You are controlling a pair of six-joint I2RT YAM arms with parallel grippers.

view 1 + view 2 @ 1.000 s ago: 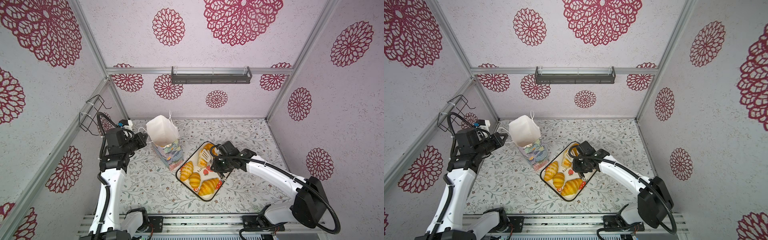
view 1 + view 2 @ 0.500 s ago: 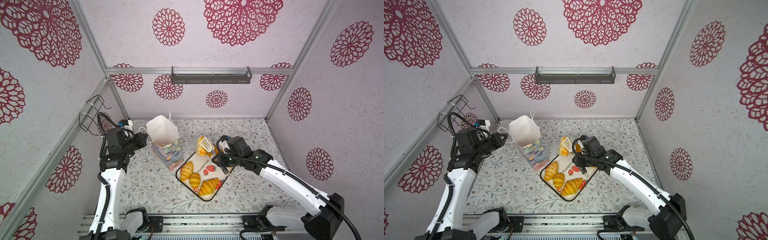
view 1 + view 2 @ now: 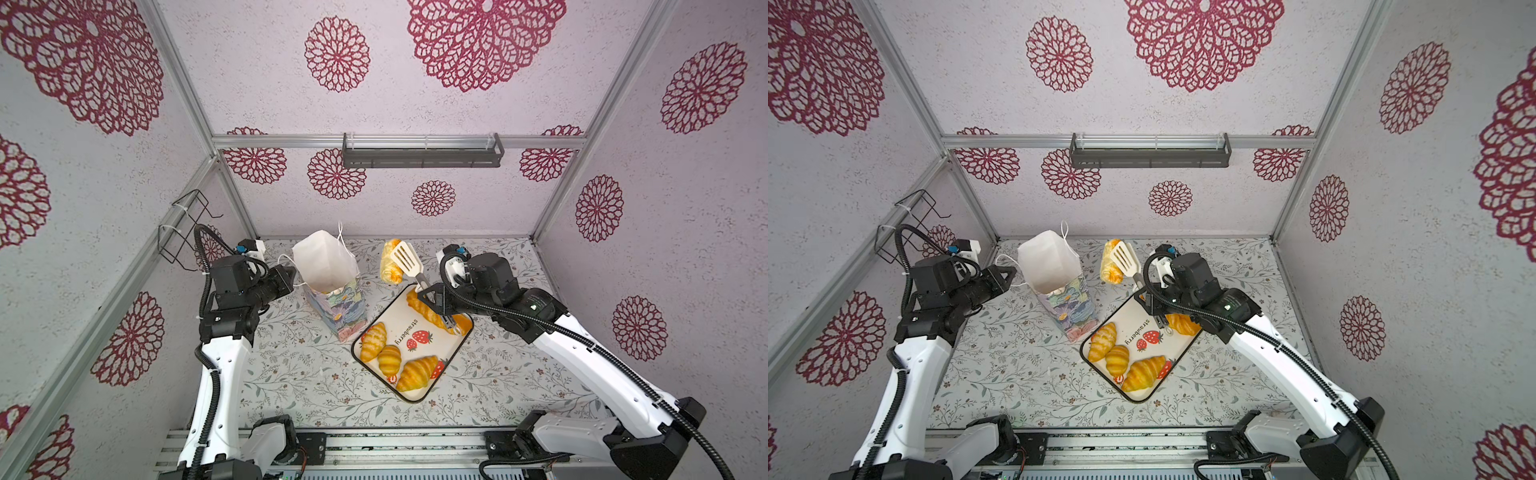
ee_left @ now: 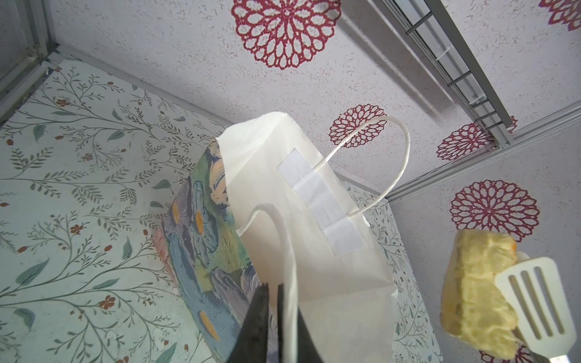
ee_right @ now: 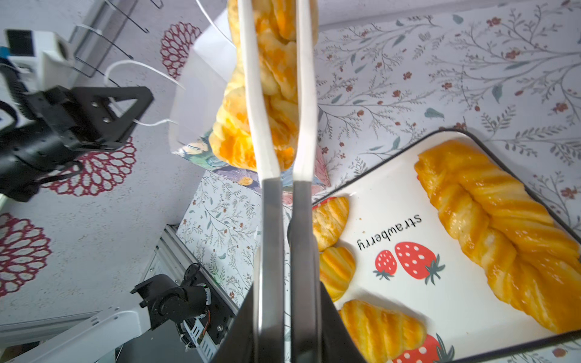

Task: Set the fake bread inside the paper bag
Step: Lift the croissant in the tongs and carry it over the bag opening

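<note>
While the pastry [image 3: 390, 262] hangs in the air just beside the open mouth of the bag [image 3: 326, 266], clear of the tray [image 3: 395, 312], you have it clamped in the white tongs [image 3: 406, 258], and your right gripper [image 3: 432, 300] is closed around their steel handles. On the tray lie a twisted loaf [image 3: 430, 312] and three croissants [image 3: 389, 360]. Your left gripper [image 4: 272, 287] stands nearly closed against the bag's cord [image 4: 290, 257]; whether it pinches that cord, you cannot tell.
</note>
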